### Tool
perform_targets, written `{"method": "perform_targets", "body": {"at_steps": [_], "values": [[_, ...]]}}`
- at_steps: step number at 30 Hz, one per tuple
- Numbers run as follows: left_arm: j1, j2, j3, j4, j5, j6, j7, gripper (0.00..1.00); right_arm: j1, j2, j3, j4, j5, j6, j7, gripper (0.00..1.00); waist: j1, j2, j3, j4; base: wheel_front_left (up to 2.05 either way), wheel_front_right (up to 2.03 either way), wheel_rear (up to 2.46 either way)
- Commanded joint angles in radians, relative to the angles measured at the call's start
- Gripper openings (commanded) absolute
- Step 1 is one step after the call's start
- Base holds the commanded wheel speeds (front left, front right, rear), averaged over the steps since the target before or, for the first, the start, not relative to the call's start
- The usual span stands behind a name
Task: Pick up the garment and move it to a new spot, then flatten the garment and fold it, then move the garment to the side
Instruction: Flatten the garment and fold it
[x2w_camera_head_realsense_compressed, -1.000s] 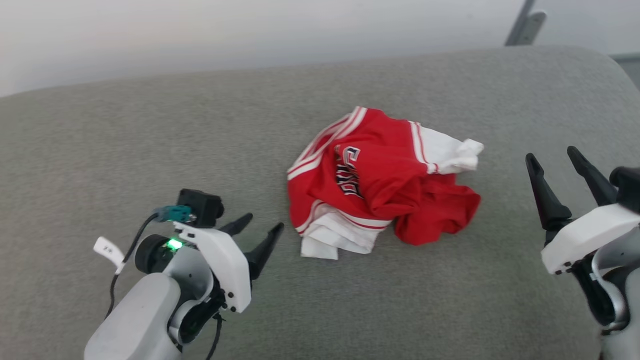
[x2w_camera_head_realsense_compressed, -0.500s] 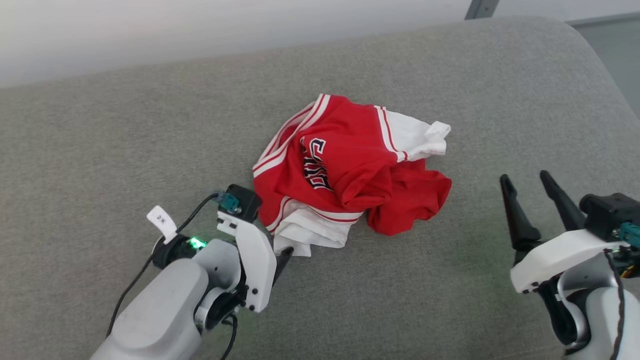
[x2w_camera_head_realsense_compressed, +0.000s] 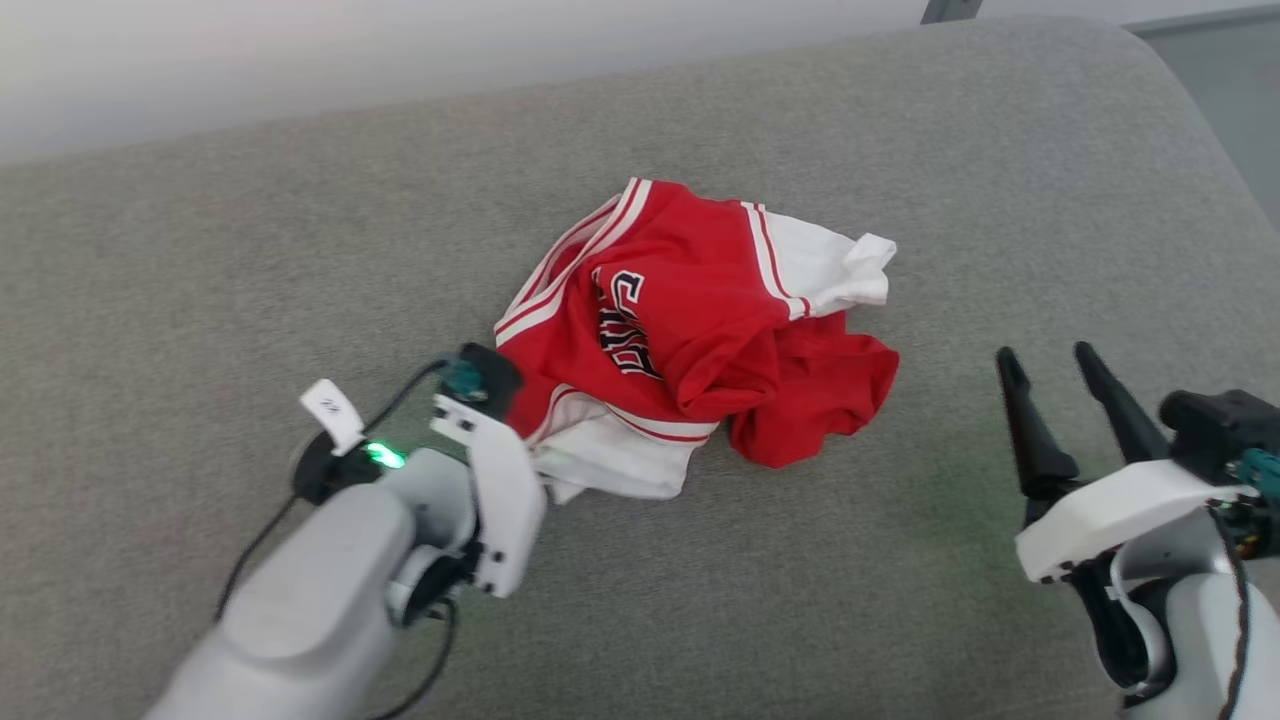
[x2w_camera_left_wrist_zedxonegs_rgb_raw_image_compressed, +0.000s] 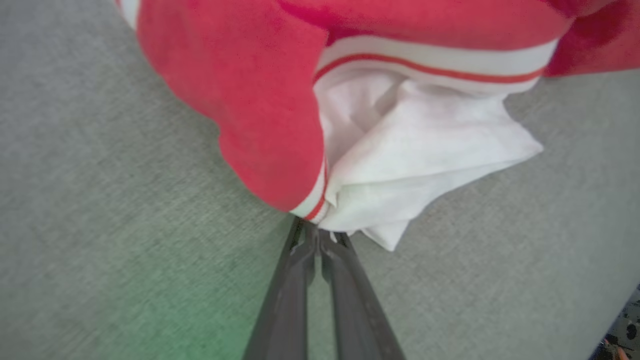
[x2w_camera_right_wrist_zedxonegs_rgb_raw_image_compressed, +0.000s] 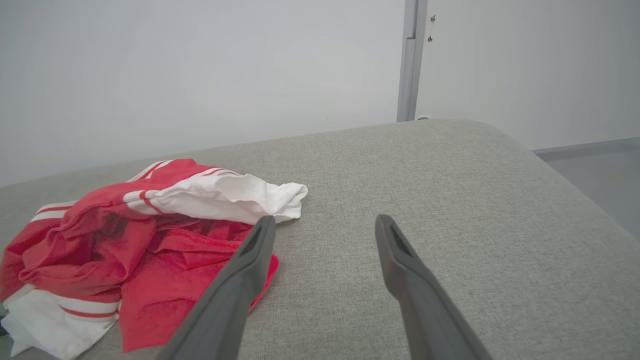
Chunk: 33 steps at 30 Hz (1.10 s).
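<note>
Garment (x2w_camera_head_realsense_compressed: 700, 330) lies crumpled: red, white sleeves, lettering seemingly half-hidden.

Grey arms (x2w_camera_head_realsense_compressed: 300, 590) — white wrist shells (x2w_camera_head_realsense_compressed: 500, 500), dark fingers (x2w_camera_head_realsense_compressed: 1030, 430).

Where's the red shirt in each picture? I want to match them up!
Head view: the garment lies crumpled in the middle.
Left wrist view: the garment spreads across the top half.
Right wrist view: the garment sits at the lower left.
Shared landmark: its white sleeve with one red stripe, seen in all three.
</note>
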Motion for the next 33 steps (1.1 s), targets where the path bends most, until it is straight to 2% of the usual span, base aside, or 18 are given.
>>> {"method": "perform_targets", "body": {"at_steps": [1, 5, 14, 18, 21, 23, 24, 25, 27, 33], "values": [[0.022, 0.054, 0.008, 0.014, 0.004, 0.015, 0.020, 0.00, 0.008, 0.000, -0.011, 0.001, 0.007, 0.000, -0.007, 1.00, -0.0001, 0.0000, -0.004, 0.013, 0.00, 0.00, 0.00], [0.034, 0.122, 0.041, -0.045, -0.008, 0.040, 0.031, 0.00, 0.021, 0.000, -0.032, 0.001, 0.008, 0.000, -0.008, 1.00, -0.0001, 0.0000, -0.013, 0.036, 0.00, 0.00, 0.00], [0.095, 0.356, 0.140, -0.184, -0.030, 0.121, 0.093, 0.00, 0.051, 0.008, -0.044, -0.006, 0.008, 0.000, 0.005, 1.00, -0.0001, 0.0000, -0.032, 0.066, 0.00, 0.00, 0.00], [0.140, 0.396, 0.173, -0.212, -0.077, 0.134, 0.113, 0.00, 0.056, 0.011, -0.043, -0.010, 0.009, 0.000, 0.011, 1.00, -0.0001, 0.0000, -0.036, 0.072, 0.00, 0.00, 0.00], [0.153, 0.400, 0.188, -0.215, -0.104, 0.139, 0.126, 0.00, 0.060, 0.011, -0.042, -0.010, 0.012, 0.000, 0.013, 1.00, -0.0001, 0.0000, -0.037, 0.075, 0.00, 0.00, 0.00], [0.157, 0.401, 0.196, -0.226, -0.123, 0.138, 0.142, 0.53, 0.061, 0.012, -0.041, -0.012, 0.013, 0.000, 0.015, 1.00, -0.0001, 0.0000, -0.040, 0.076, 0.00, 0.00, 0.00], [0.154, 0.402, 0.201, -0.236, -0.134, 0.134, 0.147, 0.96, 0.062, 0.012, -0.038, -0.015, 0.014, 0.000, 0.015, 1.00, -0.0001, 0.0000, -0.041, 0.076, 0.00, 0.00, 0.00], [0.150, 0.401, 0.208, -0.241, -0.151, 0.139, 0.160, 1.00, 0.063, 0.011, -0.035, -0.016, 0.014, 0.000, 0.018, 1.00, -0.0001, 0.0000, -0.042, 0.076, 0.00, 0.00, 0.00], [0.136, 0.414, 0.206, -0.264, -0.156, 0.132, 0.193, 1.00, 0.064, 0.010, -0.033, -0.020, 0.014, 0.000, 0.021, 1.00, -0.0001, 0.0000, -0.044, 0.076, 0.00, 0.00, 0.00], [0.075, 0.430, 0.214, -0.340, -0.186, 0.152, 0.303, 1.00, 0.062, 0.011, -0.026, -0.044, 0.018, 0.000, 0.033, 1.00, -0.0001, 0.0000, -0.035, 0.068, 0.00, 0.00, 0.00]]}}
